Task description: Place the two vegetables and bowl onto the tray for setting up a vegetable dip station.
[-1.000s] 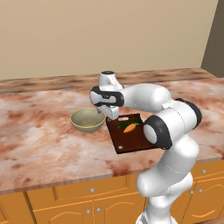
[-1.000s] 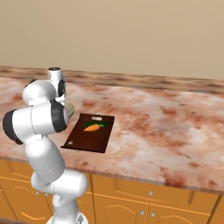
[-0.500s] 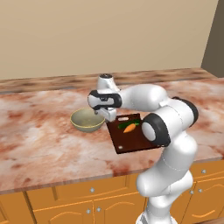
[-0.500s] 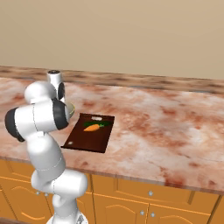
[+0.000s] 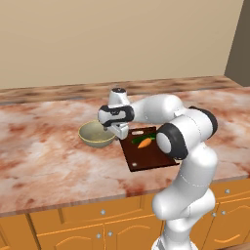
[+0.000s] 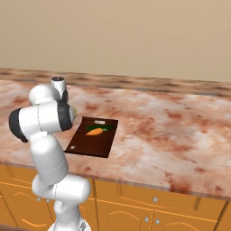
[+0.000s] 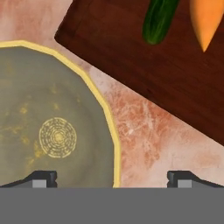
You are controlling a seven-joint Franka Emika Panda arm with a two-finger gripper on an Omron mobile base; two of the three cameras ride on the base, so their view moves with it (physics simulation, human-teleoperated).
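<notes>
Gripper [image 7: 112,177] spread wide astride the bowl [image 7: 48,127] rim, beside the tray [image 7: 144,65] bearing cucumber [image 7: 158,19] and carrot [image 7: 205,19].

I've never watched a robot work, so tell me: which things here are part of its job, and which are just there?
Part of the job:
- slim dark green cucumber, on the board
- orange carrot, on the board
- round pale beige-green ceramic bowl, on the counter beside the board
- flat dark reddish-brown board
- gripper, over the bowl's rim

Just there:
- marbled counter
- wooden cabinets

The bowl [image 7: 52,113] looks like matt speckled ceramic; the tray [image 7: 144,65] is dark wood with fine grain; the counter [image 5: 44,156] seems polished reddish marble.
</notes>
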